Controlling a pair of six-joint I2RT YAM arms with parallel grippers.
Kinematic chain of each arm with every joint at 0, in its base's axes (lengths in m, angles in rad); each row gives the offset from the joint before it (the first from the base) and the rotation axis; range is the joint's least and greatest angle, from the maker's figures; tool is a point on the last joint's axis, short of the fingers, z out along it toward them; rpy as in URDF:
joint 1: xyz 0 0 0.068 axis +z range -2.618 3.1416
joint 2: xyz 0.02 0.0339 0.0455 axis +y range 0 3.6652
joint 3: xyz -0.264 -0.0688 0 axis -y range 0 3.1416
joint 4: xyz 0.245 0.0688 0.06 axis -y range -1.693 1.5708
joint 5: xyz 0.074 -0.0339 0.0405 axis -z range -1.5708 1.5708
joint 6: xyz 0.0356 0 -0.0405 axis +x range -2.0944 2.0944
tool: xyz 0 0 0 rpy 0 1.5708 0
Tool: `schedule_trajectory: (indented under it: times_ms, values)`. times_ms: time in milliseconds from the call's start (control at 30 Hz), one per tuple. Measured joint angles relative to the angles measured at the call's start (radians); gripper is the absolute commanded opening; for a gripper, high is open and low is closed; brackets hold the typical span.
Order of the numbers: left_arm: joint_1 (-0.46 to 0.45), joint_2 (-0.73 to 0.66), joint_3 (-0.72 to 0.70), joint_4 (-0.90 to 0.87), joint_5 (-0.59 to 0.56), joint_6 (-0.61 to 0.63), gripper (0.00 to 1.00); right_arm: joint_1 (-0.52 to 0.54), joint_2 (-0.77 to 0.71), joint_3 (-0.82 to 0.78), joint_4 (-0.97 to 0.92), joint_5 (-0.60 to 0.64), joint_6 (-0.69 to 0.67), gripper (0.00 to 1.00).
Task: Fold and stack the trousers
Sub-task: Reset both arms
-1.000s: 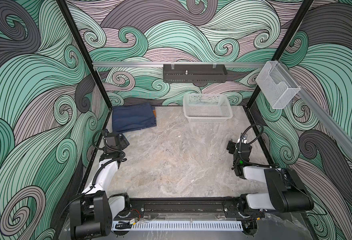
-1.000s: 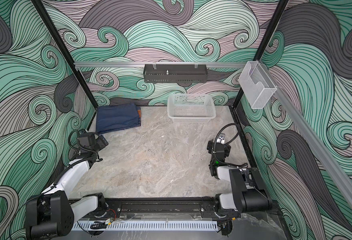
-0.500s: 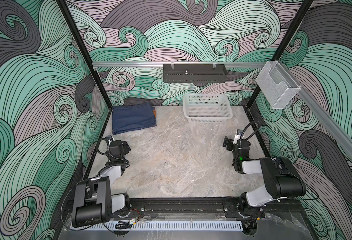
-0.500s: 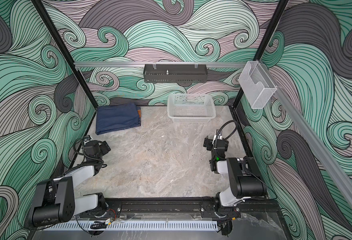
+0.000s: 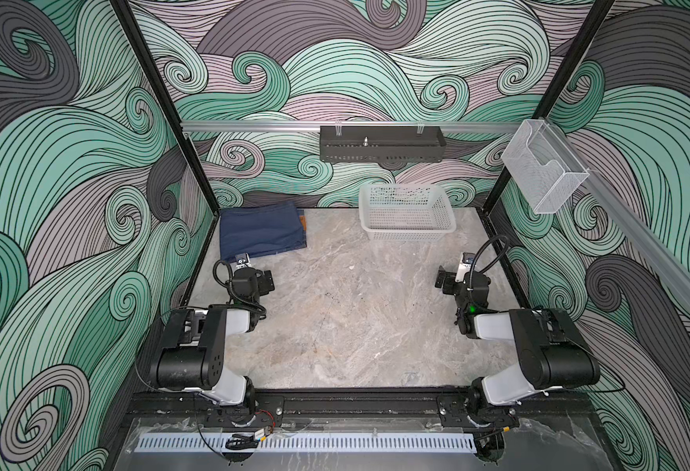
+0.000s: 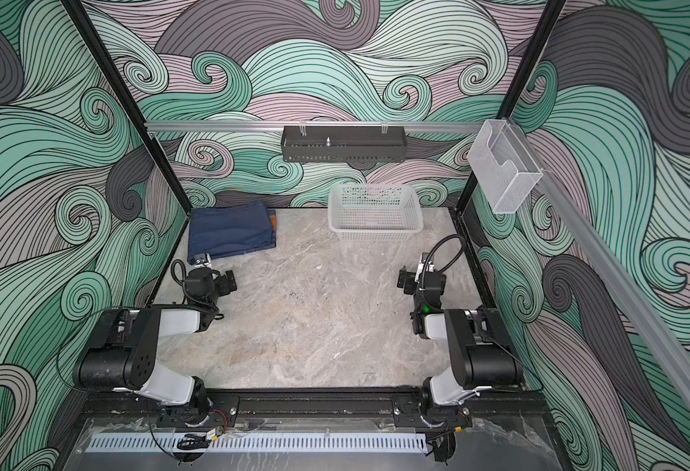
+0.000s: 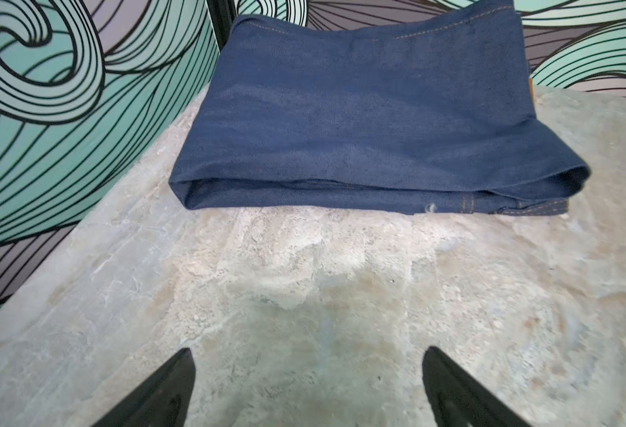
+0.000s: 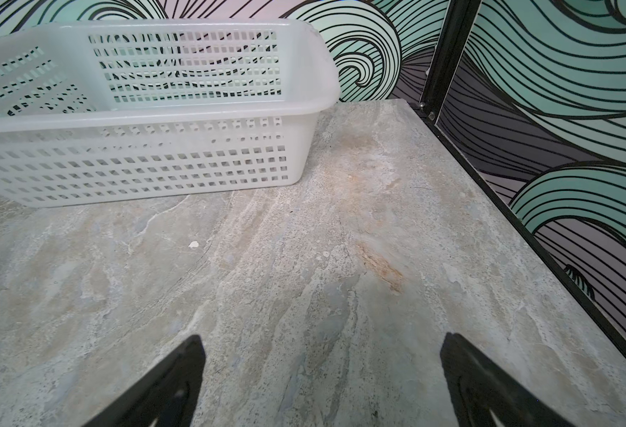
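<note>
fingers [image 7: 167, 392] of your left gripper [image 7: 308, 366] are spread wide with only bare tabletop between them, gripping nothing. fingers [image 8: 171, 384] of your right gripper [image 8: 322, 345] are just as far apart and carry nothing either, poised over the grey-beige marble-patterned tabletop [image 5: 355, 326].

your dark navy-blue denim trousers [image 5: 259, 232] [image 6: 229, 232] lie folded into a flat rectangular bundle in the far left corner of the tabletop, close against the swirl-patterned walls [image 5: 70, 183], as both top views show. in the left wrist view the trousers [image 7: 359, 111] sit ahead of your left gripper and apart from its tips. a rounded fold faces the camera, tan stitching shows along a lower layer, and a small brown-orange patch [image 7: 531, 88] peeks out at one edge.

you also have a white perforated plastic basket [image 5: 406, 240] standing upright at the far edge, right of centre and well apart from the trousers. in the right wrist view the basket [image 8: 156, 114] is ahead of your right gripper, with open tabletop between them.

your left arm [image 5: 209, 330] is tucked at the near left side, and your right arm [image 5: 506, 326] is at the near right, well apart from each other.
</note>
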Motion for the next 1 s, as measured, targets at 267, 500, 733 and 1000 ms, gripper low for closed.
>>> schedule_trajectory:
  times_ms: [267,500,733,1000]
  values:
    - [0.0,0.0,0.0,0.016,-0.015,0.013,0.99,0.006,0.0,0.002,-0.012,0.0,-0.015,1.0]
    - [0.0,0.0,0.0,0.016,-0.017,0.015,0.99,0.008,0.0,0.002,-0.029,0.0,-0.022,1.0]
    - [0.0,0.0,0.0,0.016,-0.017,0.015,0.98,0.009,0.0,0.002,-0.029,0.0,-0.023,1.0]
    - [0.003,0.0,0.002,0.016,0.091,0.069,0.98,0.009,0.0,0.002,-0.029,0.001,-0.024,1.0]
